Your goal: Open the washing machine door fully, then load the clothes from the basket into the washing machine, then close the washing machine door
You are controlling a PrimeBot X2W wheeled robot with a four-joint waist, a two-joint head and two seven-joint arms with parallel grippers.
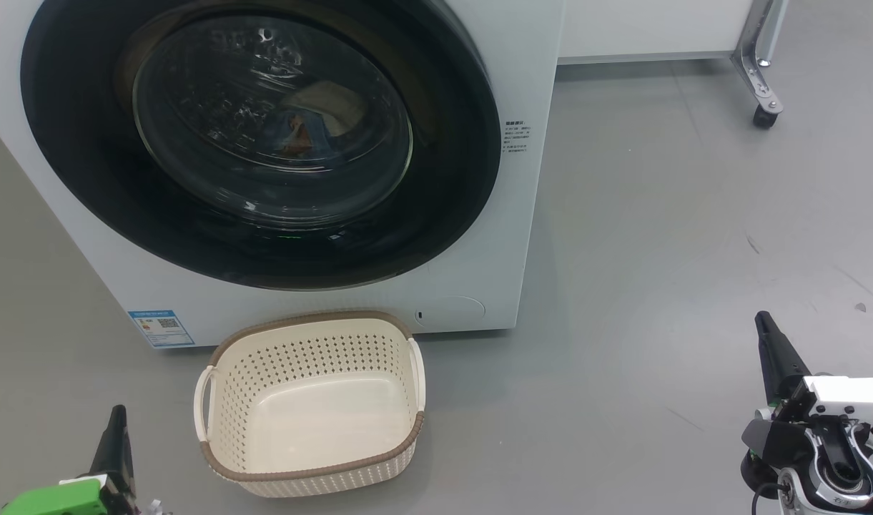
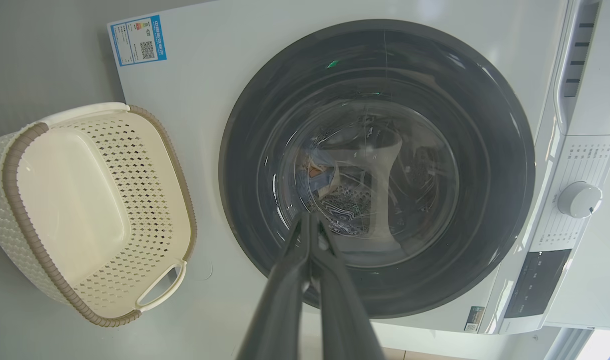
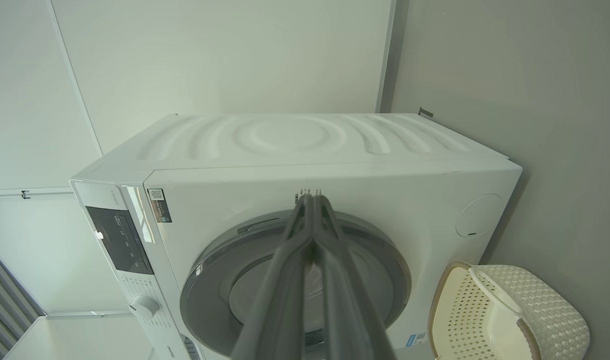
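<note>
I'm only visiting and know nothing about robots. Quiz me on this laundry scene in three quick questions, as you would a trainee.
1. True or false: the basket is full.
2. Multiple choice: the washing machine door is A) closed, B) swung wide open, C) lying on the floor.
3. Fill in the blank: the left end effector is ____, gripping nothing.

Key
1. False. It is empty, and the clothes show through the door.
2. A.
3. shut.
</note>
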